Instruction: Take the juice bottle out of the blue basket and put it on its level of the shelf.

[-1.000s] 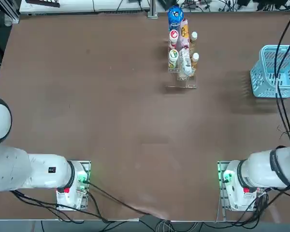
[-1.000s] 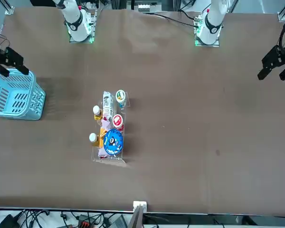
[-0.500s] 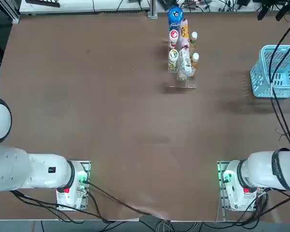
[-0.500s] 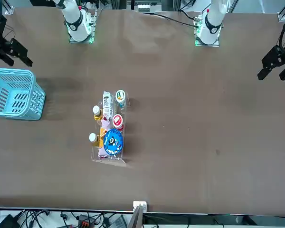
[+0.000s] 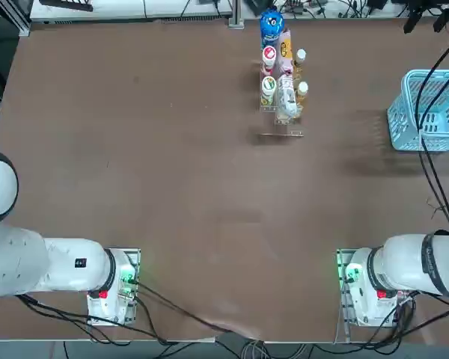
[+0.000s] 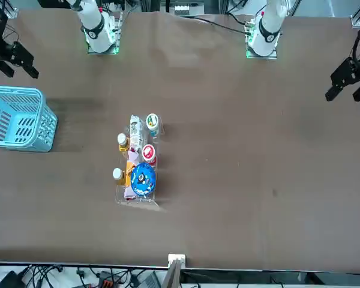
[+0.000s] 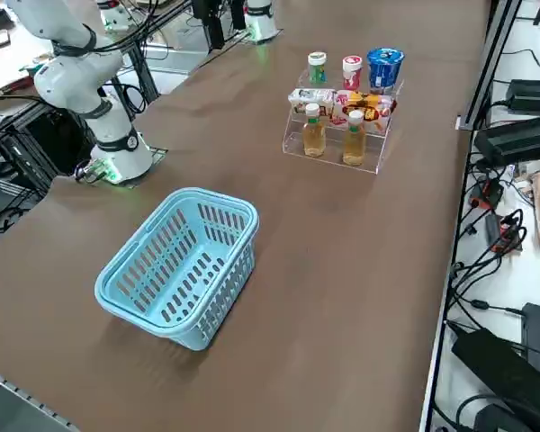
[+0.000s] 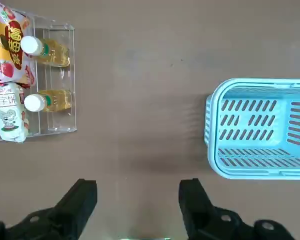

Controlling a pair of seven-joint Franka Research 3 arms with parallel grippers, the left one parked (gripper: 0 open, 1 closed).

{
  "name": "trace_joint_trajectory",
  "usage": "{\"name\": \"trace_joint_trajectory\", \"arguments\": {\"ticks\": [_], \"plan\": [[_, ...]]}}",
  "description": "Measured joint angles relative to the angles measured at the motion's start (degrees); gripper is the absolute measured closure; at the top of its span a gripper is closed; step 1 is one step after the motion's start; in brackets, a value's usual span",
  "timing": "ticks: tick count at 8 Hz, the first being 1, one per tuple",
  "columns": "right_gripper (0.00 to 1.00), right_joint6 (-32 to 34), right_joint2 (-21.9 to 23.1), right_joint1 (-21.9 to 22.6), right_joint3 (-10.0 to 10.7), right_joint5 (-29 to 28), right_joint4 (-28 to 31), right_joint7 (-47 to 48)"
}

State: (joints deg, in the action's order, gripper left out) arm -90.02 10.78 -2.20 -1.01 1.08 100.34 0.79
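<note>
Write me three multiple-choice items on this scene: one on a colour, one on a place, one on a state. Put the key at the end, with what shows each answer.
1. What colour is the basket?
A) Red
B) Light blue
C) Black

2. Where do the two white-capped juice bottles stand?
A) In the basket
B) On the floor
C) On the clear shelf

3. How is the right gripper, raised near the basket?
A) Open, holding nothing
B) Shut on a bottle
C) Shut, holding nothing

Key:
1: B, its lattice sides and rim are light blue in every view that shows it.
2: C, the right side view shows both on the see-through rack.
3: A, the wrist view shows the fingers wide apart with only table between them.
</note>
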Motion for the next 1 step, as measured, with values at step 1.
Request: {"name": "trace_joint_trajectory", "arguments": {"ticks": [1], "plan": [[0.00, -0.42, -0.15, -0.01, 0.07, 0.00, -0.03, 0.00]]}}
